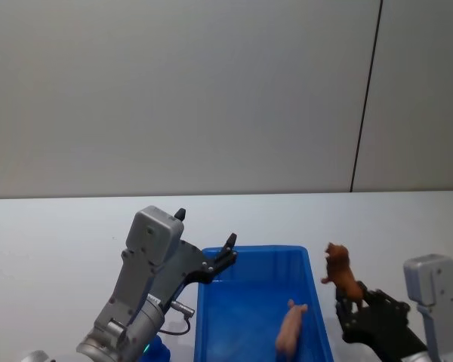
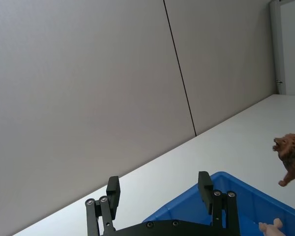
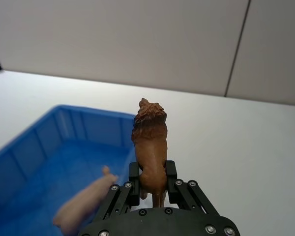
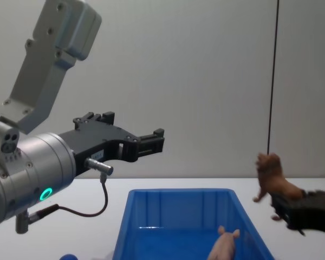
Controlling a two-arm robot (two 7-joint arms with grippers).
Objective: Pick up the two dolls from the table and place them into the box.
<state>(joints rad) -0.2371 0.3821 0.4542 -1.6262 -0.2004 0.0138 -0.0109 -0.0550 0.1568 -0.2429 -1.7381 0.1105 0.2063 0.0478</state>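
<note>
Nearest the robot, the pale pink pig [image 1: 291,332] lies on its side on the floor of the blue box [image 1: 264,248], in the near right part, close to the right wall. Just off the box's right side and higher than its rim, the right gripper [image 1: 355,302] is clamped on the brown doll [image 1: 341,276]. In the right wrist view the two black fingers [image 3: 171,169] press against the figurine's hindquarters and legs, and it stands upright with its maned head turned away from the robot, toward the far end of the box. On the box's other side, the left gripper [image 1: 205,228] hangs in the air over the far left corner, well above the rim. Its fingers [image 2: 204,184] are spread wide apart with nothing between them, pointing out past the box's far edge. The box rests on the white table [image 1: 60,241], which runs on beyond its far wall. Behind that stands a plain grey wall [image 1: 174,90] with a thin dark vertical seam [image 1: 366,98] to the right of the box.
</note>
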